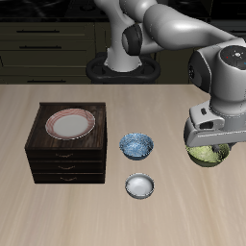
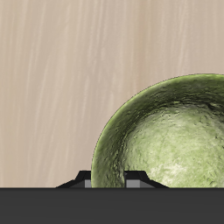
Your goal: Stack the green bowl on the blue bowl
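Three bowls sit on the wooden table (image 1: pixel 58 221); the green bowl (image 1: pixel 206 155) lies directly under the gripper (image 1: pixel 210 146), partly hidden by the wrist housing in the exterior view. From the wrist view the green bowl (image 2: pixel 166 136) fills much of the frame, its rim close to the dark finger tips — whether the fingers pinch the rim or merely straddle it I cannot tell. Well apart, nearer the middle, rests the blue bowl (image 1: pixel 135 145); the white bowl (image 1: pixel 140 185) sits just in front of it; a dark wooden cabinet (image 1: pixel 67 159) carries a plate (image 1: pixel 71 123).
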Motion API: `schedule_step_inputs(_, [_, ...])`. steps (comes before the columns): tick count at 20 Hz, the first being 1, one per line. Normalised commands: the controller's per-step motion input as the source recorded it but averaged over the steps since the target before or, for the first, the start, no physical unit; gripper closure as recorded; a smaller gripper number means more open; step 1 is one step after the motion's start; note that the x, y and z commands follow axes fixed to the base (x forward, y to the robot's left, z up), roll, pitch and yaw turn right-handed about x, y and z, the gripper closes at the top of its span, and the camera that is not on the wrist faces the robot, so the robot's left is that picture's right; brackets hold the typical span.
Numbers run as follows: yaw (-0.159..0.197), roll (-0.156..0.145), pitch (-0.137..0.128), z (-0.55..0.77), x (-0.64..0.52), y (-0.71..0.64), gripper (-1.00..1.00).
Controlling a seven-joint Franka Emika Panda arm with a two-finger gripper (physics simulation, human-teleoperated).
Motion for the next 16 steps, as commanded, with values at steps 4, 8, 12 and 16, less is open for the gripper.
schedule_step_inputs(4, [-0.004, -0.001, -0.042, 0.33, -0.12, -0.1, 1.0])
schedule_step_inputs(8, [0.015, -0.009, -0.029, 0.16, -0.07, -0.11, 1.0])
schedule_step_inputs(12, [0.0, 0.001, -0.029, 0.16, -0.21, -0.18, 1.0])
schedule_step_inputs(16, [0.007, -0.013, -0.032, 0.21, -0.28, -0.28, 1.0])
